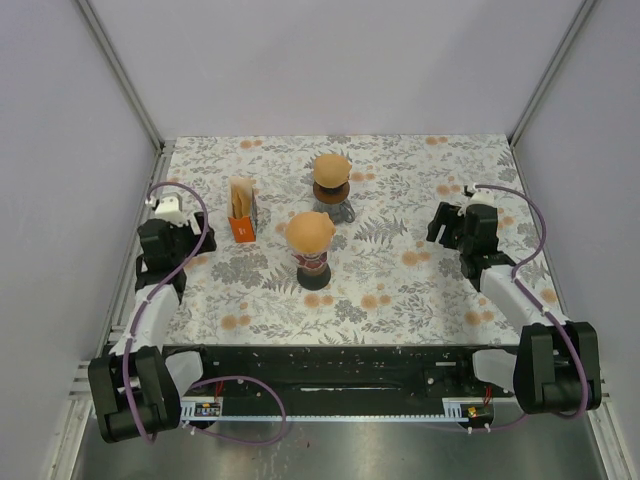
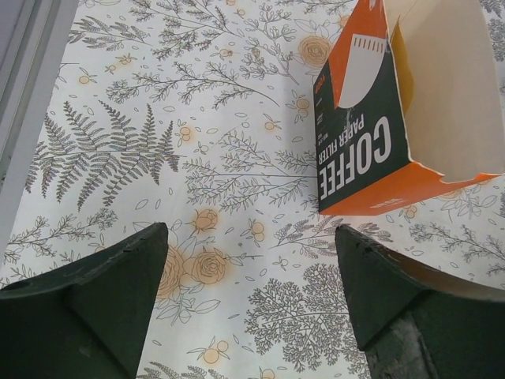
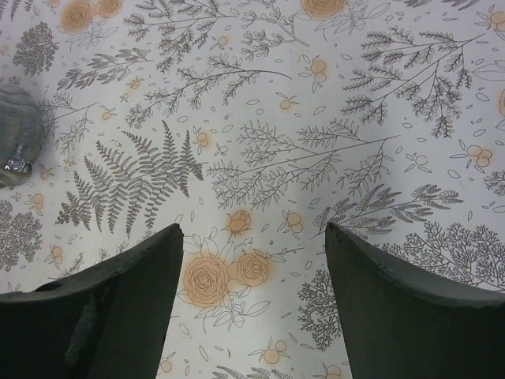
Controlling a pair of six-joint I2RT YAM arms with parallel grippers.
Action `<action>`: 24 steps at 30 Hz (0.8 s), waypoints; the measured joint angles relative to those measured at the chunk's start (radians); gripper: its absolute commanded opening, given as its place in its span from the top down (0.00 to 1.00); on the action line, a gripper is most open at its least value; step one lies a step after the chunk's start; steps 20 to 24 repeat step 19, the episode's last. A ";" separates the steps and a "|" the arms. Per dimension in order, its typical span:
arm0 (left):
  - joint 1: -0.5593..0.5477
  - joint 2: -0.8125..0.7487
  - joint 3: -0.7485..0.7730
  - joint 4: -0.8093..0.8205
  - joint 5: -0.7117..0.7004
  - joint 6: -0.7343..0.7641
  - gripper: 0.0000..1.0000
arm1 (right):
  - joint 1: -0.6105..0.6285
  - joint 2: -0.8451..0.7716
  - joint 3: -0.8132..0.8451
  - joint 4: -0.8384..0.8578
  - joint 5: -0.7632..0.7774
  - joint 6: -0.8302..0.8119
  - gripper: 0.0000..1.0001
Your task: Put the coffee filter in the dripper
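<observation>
An orange and dark green coffee filter box [image 1: 243,210] stands open on the flowered table, left of centre; in the left wrist view the box [image 2: 371,150] is at the upper right, its pale inside showing. Two drippers with tan rounded tops stand mid-table: the far dripper [image 1: 331,183] on a grey base and the near dripper [image 1: 309,248] on a dark stand. My left gripper [image 1: 178,228] is open and empty [image 2: 251,272], left of the box. My right gripper [image 1: 447,225] is open and empty [image 3: 252,272], well right of the drippers.
The flowered tablecloth [image 1: 420,270] is bounded by white walls and metal rails at the left [image 1: 130,250] and right. A grey rounded object [image 3: 16,146] shows at the left edge of the right wrist view.
</observation>
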 measured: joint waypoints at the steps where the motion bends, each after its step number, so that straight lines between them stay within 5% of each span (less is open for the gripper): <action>1: 0.000 0.000 -0.015 0.022 -0.002 -0.001 0.08 | 0.000 -0.010 -0.020 0.026 0.001 -0.003 0.20; 24: 0.000 0.031 -0.096 0.159 -0.022 -0.019 0.07 | 0.000 -0.079 -0.129 0.223 0.018 -0.033 0.19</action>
